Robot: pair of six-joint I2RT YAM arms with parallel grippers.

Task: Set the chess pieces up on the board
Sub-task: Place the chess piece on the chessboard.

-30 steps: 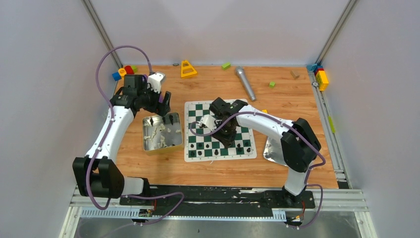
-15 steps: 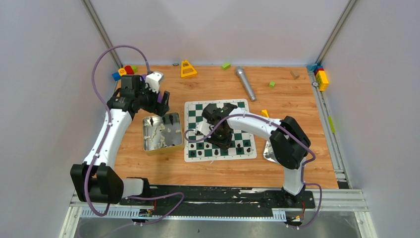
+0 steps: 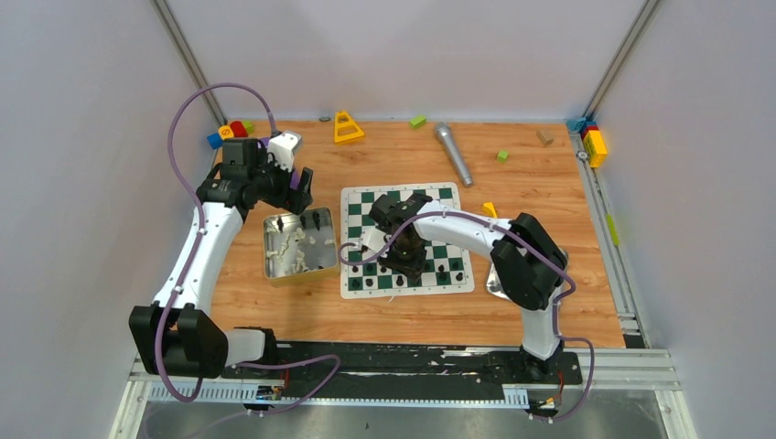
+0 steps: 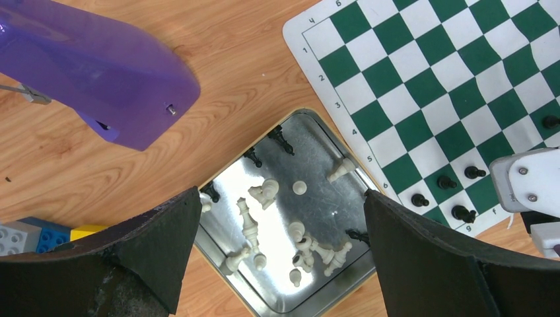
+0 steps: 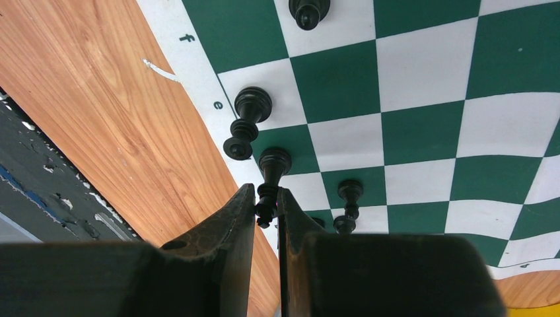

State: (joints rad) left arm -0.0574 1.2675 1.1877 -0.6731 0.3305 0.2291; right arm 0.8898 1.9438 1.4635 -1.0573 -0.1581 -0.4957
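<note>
Right wrist, right claw [image 5: 266,205] clamped on black piece [image 5: 272,173] over board [image 5: 422,132]; left claw [image 4: 280,198] spread wide above tray [image 4: 310,142]

We find the board [image 3: 357,206] mid-frame; just left of it sits a tray [image 3: 266,254] holding chess pieces [image 3: 295,245]; more stand along the board's lower edge.

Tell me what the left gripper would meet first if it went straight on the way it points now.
Probably the bare table top or the board's corner, past the metal tray: the left gripper points at a slant out beyond it, jaws open. Its height above the table is unclear.
</note>
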